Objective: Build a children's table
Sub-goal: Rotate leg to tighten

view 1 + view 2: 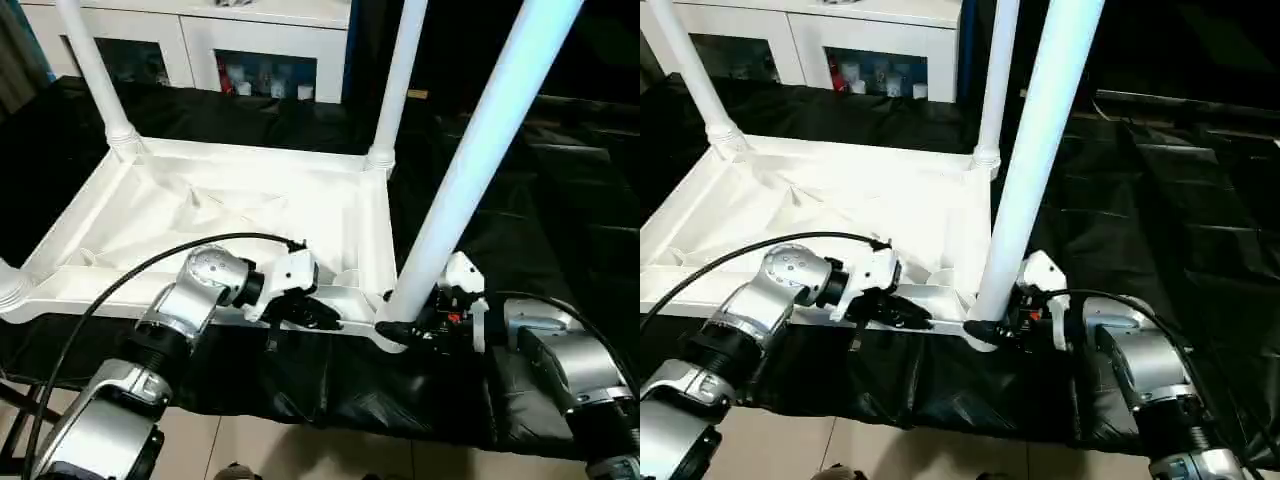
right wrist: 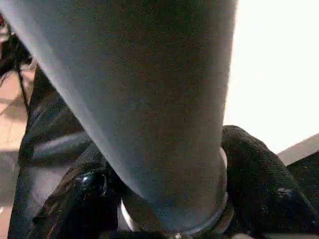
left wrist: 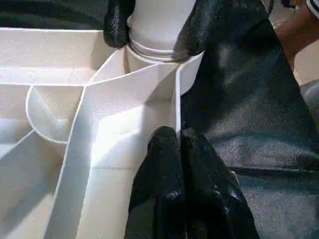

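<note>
Three white legs stand upright from the overturned table top, which lies ribbed side up on a black cloth across the left and middle of the head views. The far-left leg and the far-right leg rise from their corner sockets and are cut off by the upper edge of the frame. The near-right leg leans up toward the upper right and is likewise cut off. A fourth rounded white piece peeks in at the left edge; too little of it shows to say what it is.

The right gripper, at lower middle right, is clamped around the foot of the near-right leg at its ridged collar, one black finger on each side. The socket below is mostly hidden by those fingers.

The left gripper lies low against the near rim of the top, just left of that corner. In its wrist view the two fingertips pinch the thin rim between them, one on each side, where white plastic meets cloth.

A white cabinet with glass doors stands along the upper edge; its contents are too small to identify.
</note>
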Available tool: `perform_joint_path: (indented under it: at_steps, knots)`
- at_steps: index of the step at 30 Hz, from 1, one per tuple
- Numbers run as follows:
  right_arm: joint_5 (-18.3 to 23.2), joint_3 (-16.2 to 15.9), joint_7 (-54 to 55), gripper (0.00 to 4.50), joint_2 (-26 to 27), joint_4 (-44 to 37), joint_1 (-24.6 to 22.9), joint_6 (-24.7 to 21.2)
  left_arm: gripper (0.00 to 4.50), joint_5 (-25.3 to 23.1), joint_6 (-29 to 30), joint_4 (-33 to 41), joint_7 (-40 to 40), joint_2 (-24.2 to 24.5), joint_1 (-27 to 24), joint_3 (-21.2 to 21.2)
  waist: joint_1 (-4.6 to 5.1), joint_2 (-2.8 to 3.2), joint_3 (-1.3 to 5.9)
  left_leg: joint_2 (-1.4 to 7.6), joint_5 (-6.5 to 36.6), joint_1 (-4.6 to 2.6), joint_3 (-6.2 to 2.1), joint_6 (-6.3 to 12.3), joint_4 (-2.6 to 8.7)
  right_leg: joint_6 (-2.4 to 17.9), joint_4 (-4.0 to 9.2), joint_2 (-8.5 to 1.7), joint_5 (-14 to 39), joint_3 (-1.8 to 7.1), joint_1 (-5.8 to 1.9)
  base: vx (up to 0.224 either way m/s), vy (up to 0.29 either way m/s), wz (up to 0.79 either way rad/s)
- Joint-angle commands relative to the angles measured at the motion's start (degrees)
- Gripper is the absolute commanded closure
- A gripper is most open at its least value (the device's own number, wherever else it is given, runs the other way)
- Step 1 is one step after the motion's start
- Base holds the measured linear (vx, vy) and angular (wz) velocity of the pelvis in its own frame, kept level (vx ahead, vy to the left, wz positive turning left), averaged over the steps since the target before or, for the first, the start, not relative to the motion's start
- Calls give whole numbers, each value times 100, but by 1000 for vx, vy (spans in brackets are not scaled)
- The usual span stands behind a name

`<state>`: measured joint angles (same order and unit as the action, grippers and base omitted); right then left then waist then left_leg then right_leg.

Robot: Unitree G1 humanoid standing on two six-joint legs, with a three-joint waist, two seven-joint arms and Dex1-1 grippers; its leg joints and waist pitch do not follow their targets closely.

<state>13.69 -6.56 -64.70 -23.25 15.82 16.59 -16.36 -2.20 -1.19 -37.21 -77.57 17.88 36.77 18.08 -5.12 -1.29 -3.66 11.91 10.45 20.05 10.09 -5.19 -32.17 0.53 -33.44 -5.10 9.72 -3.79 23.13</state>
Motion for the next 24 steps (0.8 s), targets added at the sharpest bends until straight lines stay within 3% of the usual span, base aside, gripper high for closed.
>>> perform_joint_path:
  at_steps: [1,2,4,6,10,12,15,18,24]
  knots:
    - [57,-84,577,193,496,86,12,21,450,-129,211,-84,760,-361,36,21,34,-7,278,145,1393,-1,18,263,393,1196,400,-296,1683,232,-249,0,0,0]
    - [-16,45,1007,194,693,251,70,88,450,-152,271,-146,991,-484,69,-17,72,-20,267,119,1622,-14,-10,127,407,1006,467,-312,2304,222,-235,0,0,0]
    - [-138,227,1707,195,989,525,177,184,450,-190,335,-267,1380,-726,143,-60,88,-33,277,118,1619,-20,-23,89,415,901,481,-308,2429,221,-228,0,0,0]
    - [-180,415,2408,196,1349,867,344,261,450,-187,398,-466,1821,-1054,276,-114,141,-10,283,109,1655,-8,-31,38,417,881,483,-305,2462,218,-223,0,0,0]
    - [-281,698,3587,196,1881,1460,733,434,450,-301,318,-846,2450,-1441,529,-116,220,-21,300,80,1587,-1,-19,45,397,895,477,-293,2275,223,-211,0,0,0]
    - [-216,908,4138,196,2197,1679,957,523,450,-454,186,-1059,2706,-1560,632,-38,214,-6,329,84,1327,8,-13,96,385,968,445,-287,1856,230,-238,0,0,0]
    - [-375,873,4354,197,2282,1679,1008,655,450,-575,91,-1110,2778,-1544,630,33,202,-13,370,84,983,18,5,216,350,1131,358,-270,1102,228,-288,0,0,0]
    - [-441,908,4331,127,2237,1617,945,775,450,-585,-15,-1018,2682,-1496,518,-15,189,-16,400,78,723,19,23,364,324,1299,305,-267,595,225,-322,0,0,0]
    - [-580,885,4126,82,1922,1538,821,926,450,-605,-135,-1070,2685,-1420,463,-25,153,-7,418,96,810,5,25,374,321,1346,309,-283,733,227,-336,0,0,0]
